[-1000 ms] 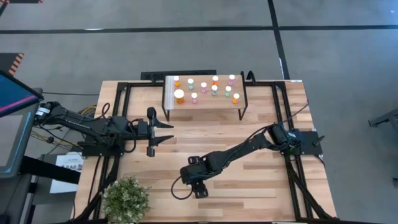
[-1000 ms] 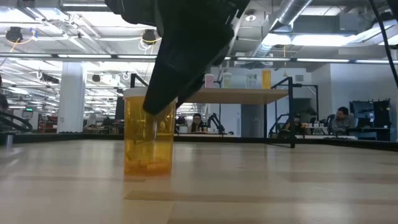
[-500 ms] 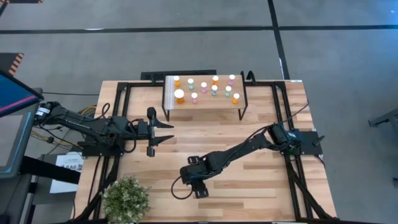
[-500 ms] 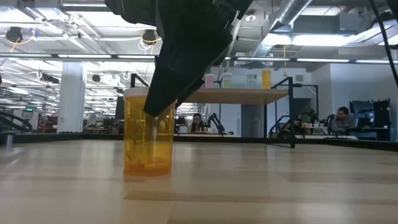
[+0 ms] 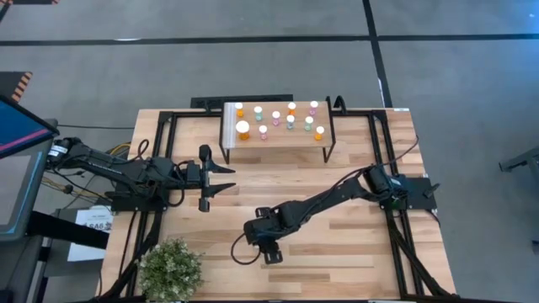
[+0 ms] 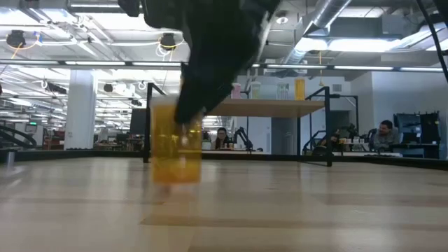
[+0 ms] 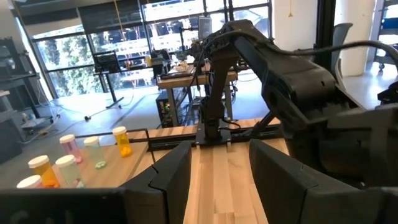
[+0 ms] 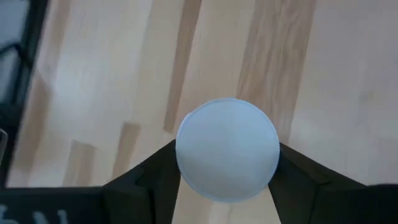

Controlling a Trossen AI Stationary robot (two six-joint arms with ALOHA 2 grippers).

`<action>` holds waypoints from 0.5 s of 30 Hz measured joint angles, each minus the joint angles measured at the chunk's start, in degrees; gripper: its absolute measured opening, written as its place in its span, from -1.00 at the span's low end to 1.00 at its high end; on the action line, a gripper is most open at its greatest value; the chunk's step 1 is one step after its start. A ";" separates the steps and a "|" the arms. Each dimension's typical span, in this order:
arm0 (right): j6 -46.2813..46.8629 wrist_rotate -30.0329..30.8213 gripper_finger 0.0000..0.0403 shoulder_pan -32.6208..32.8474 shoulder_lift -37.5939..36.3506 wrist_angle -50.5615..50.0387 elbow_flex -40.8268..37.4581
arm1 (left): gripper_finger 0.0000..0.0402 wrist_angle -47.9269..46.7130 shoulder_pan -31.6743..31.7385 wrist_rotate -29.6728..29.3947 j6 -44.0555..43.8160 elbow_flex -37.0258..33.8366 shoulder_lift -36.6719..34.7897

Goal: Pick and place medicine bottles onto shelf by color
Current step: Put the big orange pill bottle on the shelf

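You have the shelf (image 5: pixel 278 135) at the table's (image 5: pixel 354 261) far edge, small medicine bottles (image 5: pixel 275 117) standing on it, a potted plant (image 5: pixel 171 268) at the near-left corner.

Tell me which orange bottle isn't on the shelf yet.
The large orange bottle between the right gripper's fingers, near the table's front; every other bottle, including the other large orange one, stands on the shelf.

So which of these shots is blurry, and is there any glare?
Low view: the large orange bottle under the right gripper is motion-smeared, and bright ceiling lights glare behind. Right wrist view: the bottle's white cap is soft, too near. High view is crisp.
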 joint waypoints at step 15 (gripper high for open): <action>-0.46 5.91 0.04 -3.14 -10.57 -9.11 0.01 | -0.24 -0.38 -0.02 0.00 -0.55 0.00 -0.02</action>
